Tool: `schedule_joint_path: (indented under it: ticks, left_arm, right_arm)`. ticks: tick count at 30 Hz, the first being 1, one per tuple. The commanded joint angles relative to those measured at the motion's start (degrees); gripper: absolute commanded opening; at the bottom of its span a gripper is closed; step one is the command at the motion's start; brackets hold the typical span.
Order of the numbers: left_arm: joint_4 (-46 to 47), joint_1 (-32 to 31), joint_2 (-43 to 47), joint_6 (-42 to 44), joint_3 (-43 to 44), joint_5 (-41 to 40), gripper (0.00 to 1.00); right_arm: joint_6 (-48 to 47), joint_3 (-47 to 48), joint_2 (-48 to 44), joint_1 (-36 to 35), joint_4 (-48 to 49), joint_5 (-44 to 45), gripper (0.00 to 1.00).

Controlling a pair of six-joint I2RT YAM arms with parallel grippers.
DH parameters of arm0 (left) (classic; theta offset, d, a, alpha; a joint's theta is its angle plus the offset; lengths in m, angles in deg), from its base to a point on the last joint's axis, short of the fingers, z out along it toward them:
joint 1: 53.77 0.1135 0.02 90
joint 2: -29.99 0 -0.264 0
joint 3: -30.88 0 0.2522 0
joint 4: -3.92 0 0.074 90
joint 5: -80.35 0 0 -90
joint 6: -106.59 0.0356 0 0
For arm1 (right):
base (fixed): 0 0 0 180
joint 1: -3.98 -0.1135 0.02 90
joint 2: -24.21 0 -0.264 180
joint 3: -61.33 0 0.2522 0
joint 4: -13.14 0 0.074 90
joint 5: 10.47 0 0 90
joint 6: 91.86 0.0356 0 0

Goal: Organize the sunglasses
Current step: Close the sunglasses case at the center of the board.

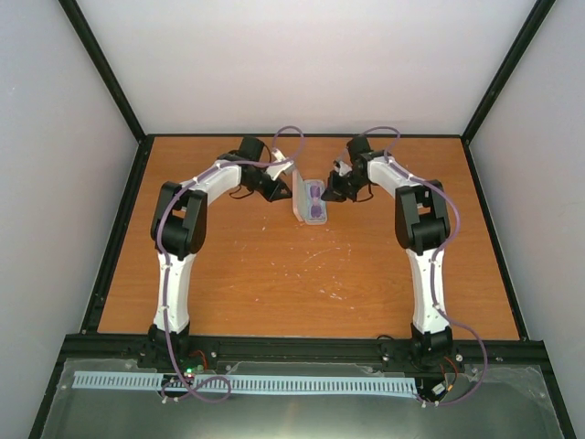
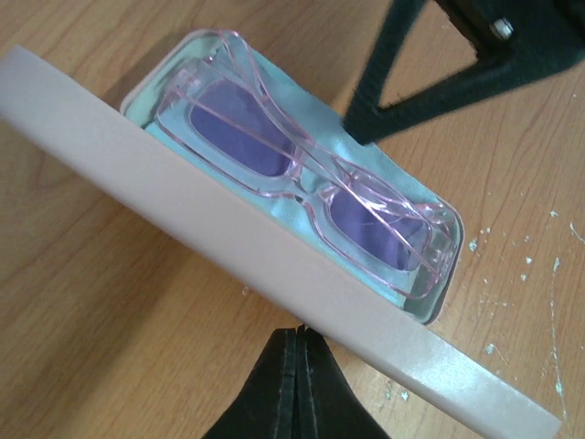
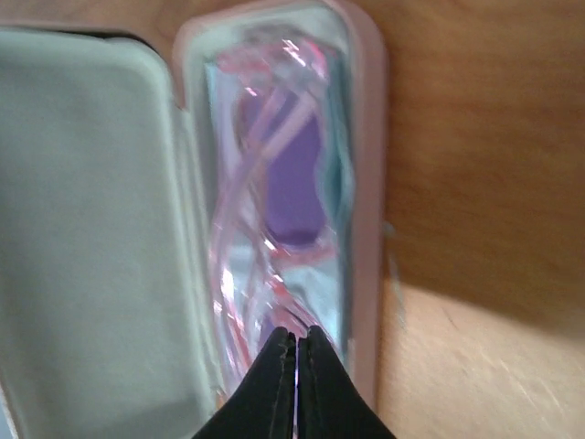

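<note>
The sunglasses [image 2: 302, 174], with a thin pink frame and purple lenses, lie folded inside the open pink case [image 2: 437, 306] on a light blue cloth [image 2: 311, 108]. The case lid [image 2: 274, 265] stands raised along the case's left side. My left gripper [image 2: 300, 334] is shut and empty, its tips against the lid's outer face. My right gripper [image 3: 297, 337] is shut, at the case's right edge, beside the middle of the sunglasses [image 3: 274, 183]. In the top view the case [image 1: 315, 218] sits between the left gripper [image 1: 280, 189] and the right gripper [image 1: 333, 193].
The wooden table [image 1: 302, 274] has black rails along its edges and white walls behind. Small white scuffs mark the wood near the case. The lid's pale inside [image 3: 82, 229] fills the left of the right wrist view.
</note>
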Motion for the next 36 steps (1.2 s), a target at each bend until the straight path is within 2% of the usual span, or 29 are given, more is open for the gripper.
schedule_joint_path:
  ticks: [1, 4, 7, 16, 28, 36]
  left_arm:
    - [0.41, -0.86, -1.38, -0.59, 3.76, -0.21, 0.01]
    - [0.24, -1.03, -1.85, -0.51, 4.35, -0.33, 0.01]
    - [0.12, -1.26, -2.30, -0.53, 4.73, -0.29, 0.01]
    - [-0.08, -1.87, -2.92, -0.26, 5.00, -0.88, 0.00]
    - [0.02, -3.15, -4.79, -0.65, 7.07, -0.20, 0.01]
    - [1.49, -5.48, -6.01, -1.29, 7.01, 1.00, 0.01]
  right_arm:
    - [2.97, -7.04, -8.11, 3.41, 5.09, 4.29, 0.03]
    - [2.55, -11.00, -11.24, 6.09, 6.63, 6.37, 0.03]
    - [1.20, -10.14, -9.09, 6.38, 5.01, 4.72, 0.03]
    - [1.18, -8.49, -3.77, 1.23, 6.56, 1.18, 0.03]
    - [2.67, -16.38, -6.23, -0.71, 11.65, -0.36, 0.03]
    - [2.75, -18.02, -6.91, -1.76, 13.04, -1.10, 0.03]
